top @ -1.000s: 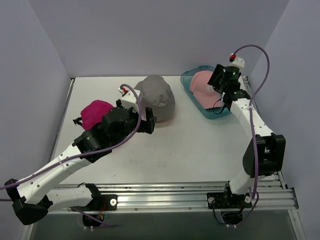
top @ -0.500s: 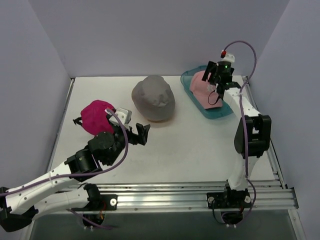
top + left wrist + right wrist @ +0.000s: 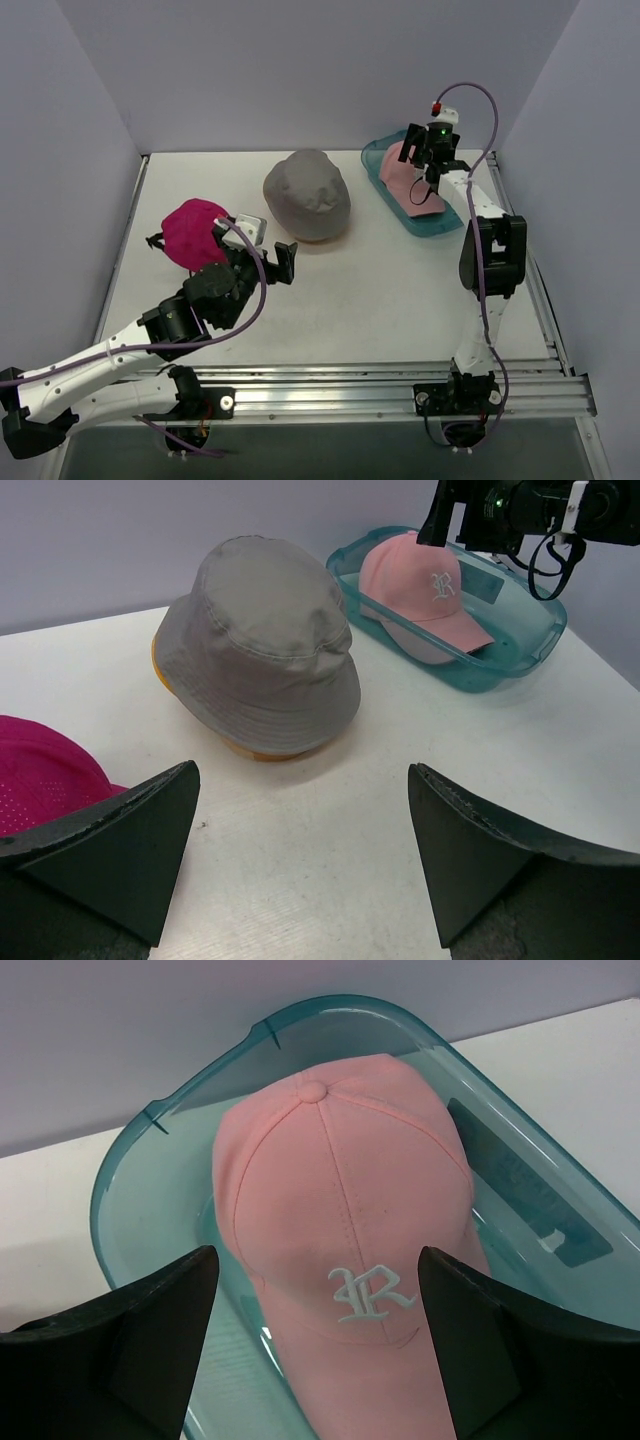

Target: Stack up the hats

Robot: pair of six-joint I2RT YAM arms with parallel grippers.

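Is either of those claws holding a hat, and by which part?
Nothing is held. The left gripper is open and empty; the right gripper hangs open over the pink cap.

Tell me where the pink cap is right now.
In the top view the pink cap lies in the teal tub at the far right of the table, right of the grey hat.

Only a thin rim of the mustard hat (image 3: pixel 163 675) shows beneath the grey bucket hat (image 3: pixel 255 650). The magenta cap (image 3: pixel 40 770) runs off the left wrist view, the pink cap (image 3: pixel 345 1220) off the right.
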